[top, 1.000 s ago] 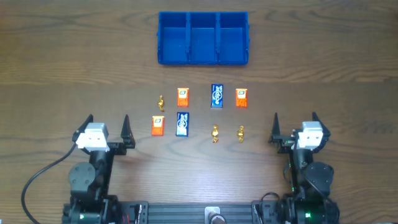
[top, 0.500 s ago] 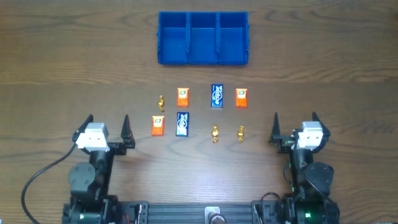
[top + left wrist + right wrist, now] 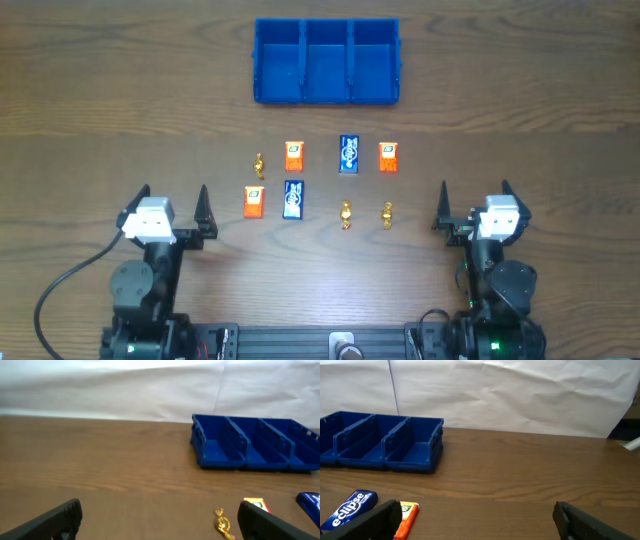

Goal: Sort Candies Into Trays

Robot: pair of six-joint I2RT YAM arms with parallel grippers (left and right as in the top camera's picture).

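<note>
Tray: blue tray [image 3: 327,97] with three compartments sat at the far side of the counter [image 3: 120,110], long side facing the arms.
Orange packs: three orange packs [image 3: 294,155] lay flat, two in the row nearer the tray and one in the row nearer the arms.
Blue packs: two blue packs [image 3: 349,154] lay one per row, each just beside an orange pack.
Gold candies: three gold candies [image 3: 346,214] lay apart from one another, two of them toward the right arm.
Left gripper: left gripper [image 3: 173,196] sat near its base, fingers spread wide and holding nothing.
Right gripper: right gripper [image 3: 474,194] sat likewise, fingers released, short of the candies.
</note>
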